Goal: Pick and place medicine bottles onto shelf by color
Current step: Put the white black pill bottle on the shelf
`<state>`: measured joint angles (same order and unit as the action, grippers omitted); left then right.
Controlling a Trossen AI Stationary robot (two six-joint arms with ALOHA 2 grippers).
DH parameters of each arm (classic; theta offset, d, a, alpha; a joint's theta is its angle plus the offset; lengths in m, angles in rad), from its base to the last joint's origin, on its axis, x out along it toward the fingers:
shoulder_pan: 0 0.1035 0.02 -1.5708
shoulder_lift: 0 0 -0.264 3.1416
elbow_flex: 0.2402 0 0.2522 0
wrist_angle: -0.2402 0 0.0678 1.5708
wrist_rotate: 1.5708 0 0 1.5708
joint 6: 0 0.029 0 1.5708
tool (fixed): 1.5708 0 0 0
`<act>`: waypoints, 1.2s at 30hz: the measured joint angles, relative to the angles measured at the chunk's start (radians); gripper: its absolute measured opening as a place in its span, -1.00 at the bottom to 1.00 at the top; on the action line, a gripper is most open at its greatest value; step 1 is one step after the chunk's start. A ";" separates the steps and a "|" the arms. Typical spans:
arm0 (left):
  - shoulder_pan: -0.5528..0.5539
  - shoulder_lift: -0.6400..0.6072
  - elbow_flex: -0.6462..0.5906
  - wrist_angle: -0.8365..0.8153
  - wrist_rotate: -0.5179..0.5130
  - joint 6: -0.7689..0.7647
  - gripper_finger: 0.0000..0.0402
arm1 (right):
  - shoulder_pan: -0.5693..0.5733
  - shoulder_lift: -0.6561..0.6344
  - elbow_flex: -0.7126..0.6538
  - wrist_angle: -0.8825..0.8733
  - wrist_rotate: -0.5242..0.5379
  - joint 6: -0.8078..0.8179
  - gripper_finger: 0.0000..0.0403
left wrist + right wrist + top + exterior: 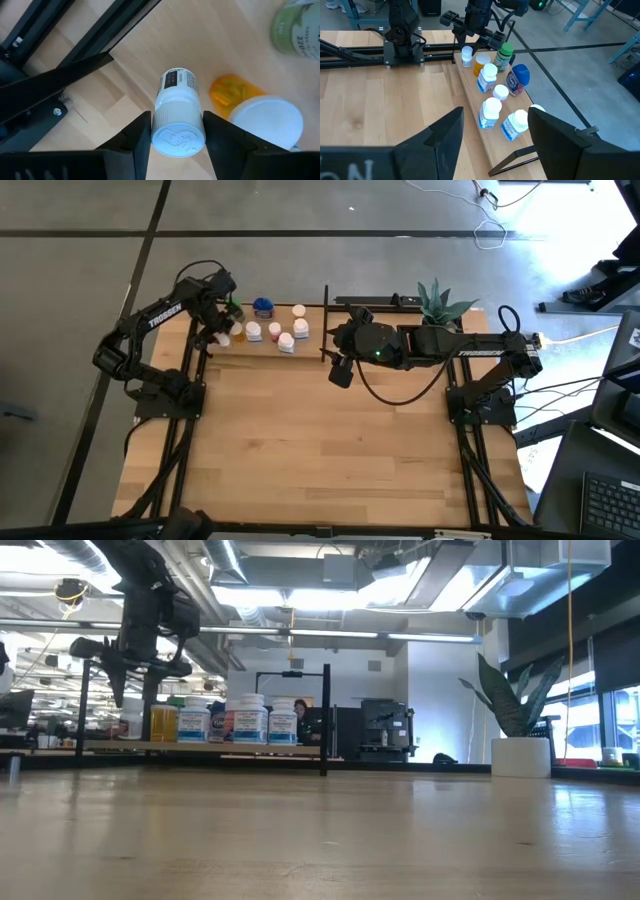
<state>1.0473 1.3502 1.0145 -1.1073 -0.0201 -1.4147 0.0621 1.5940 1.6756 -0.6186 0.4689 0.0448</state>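
The shelf (312,352) lies along the table's far edge, with several medicine bottles standing on its board (470,95). They are mostly white (490,114), with one green (504,55), one blue (518,80) and one orange (231,90). My left gripper (177,131) is over the shelf's left end, shut on a small white bottle (176,100) with a white cap. It also shows in the right wrist view (470,42). My right gripper (495,135) (340,370) is open and empty above the table, just right of the shelf. My left gripper pinches the white bottle's cap (177,135) between its two fingers, one on each side. The fingers come from above, pointing down. The bottle stays upright below them (466,56); whether its base rests on the board or hangs just above it, I cannot tell.
A black upright post (326,720) stands at the shelf's right end. A potted green plant (440,305) sits at the far right. The black frame rails (185,395) run along the table's left and right sides. The wide wooden tabletop (320,450) stretches toward the near edge.
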 joint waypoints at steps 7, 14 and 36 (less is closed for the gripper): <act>0.000 0.000 0.000 0.004 0.002 0.009 -0.24 | 0.000 0.000 0.000 0.000 0.000 0.000 0.11; 0.000 0.000 0.000 0.003 0.047 0.011 -0.24 | 0.000 0.000 0.000 0.000 0.000 0.000 0.11; -0.036 0.000 0.000 0.016 0.033 -0.024 -0.24 | 0.000 0.000 0.000 0.000 0.000 0.000 0.11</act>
<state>1.0111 1.3502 1.0145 -1.0914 0.0134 -1.4390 0.0624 1.5940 1.6752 -0.6186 0.4689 0.0448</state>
